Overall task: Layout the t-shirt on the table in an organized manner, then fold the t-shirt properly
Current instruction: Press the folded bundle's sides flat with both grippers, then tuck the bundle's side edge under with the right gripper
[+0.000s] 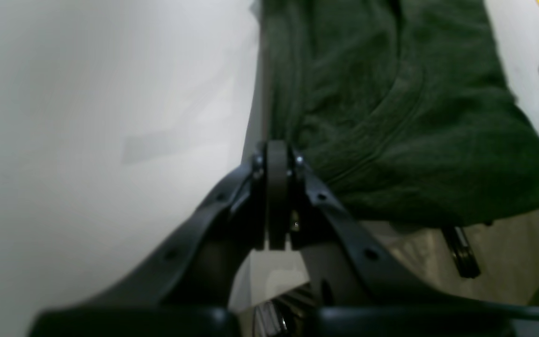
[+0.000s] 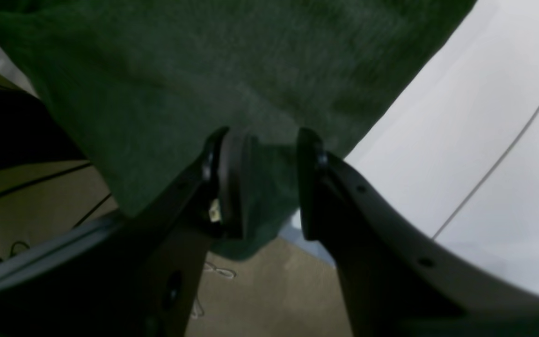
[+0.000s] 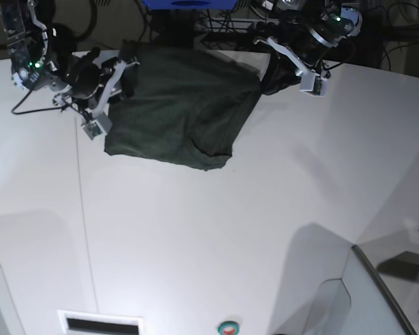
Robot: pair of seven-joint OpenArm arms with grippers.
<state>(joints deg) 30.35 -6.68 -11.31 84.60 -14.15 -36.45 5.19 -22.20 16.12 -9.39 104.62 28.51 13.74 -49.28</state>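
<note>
The dark green t-shirt (image 3: 181, 112) lies bunched at the far edge of the white table (image 3: 195, 244), its near hem folded under in a rounded lump. My right gripper (image 3: 121, 75) is at the shirt's left side. In the right wrist view its jaws (image 2: 260, 140) stand a little apart with the t-shirt (image 2: 180, 70) beyond the empty gap. My left gripper (image 3: 269, 78) is at the shirt's right corner. In the left wrist view it (image 1: 276, 147) is shut, its tips meeting the edge of the t-shirt (image 1: 391, 117). Part of the cloth hangs past the table's far edge.
A thin seam line (image 3: 80, 209) runs down the table's left part. Cables and a blue object (image 3: 188, 3) crowd the space behind the far edge. A grey panel (image 3: 377, 293) rises at the near right corner. A white slotted box (image 3: 98, 323) and a small round button (image 3: 228, 326) sit at the near edge.
</note>
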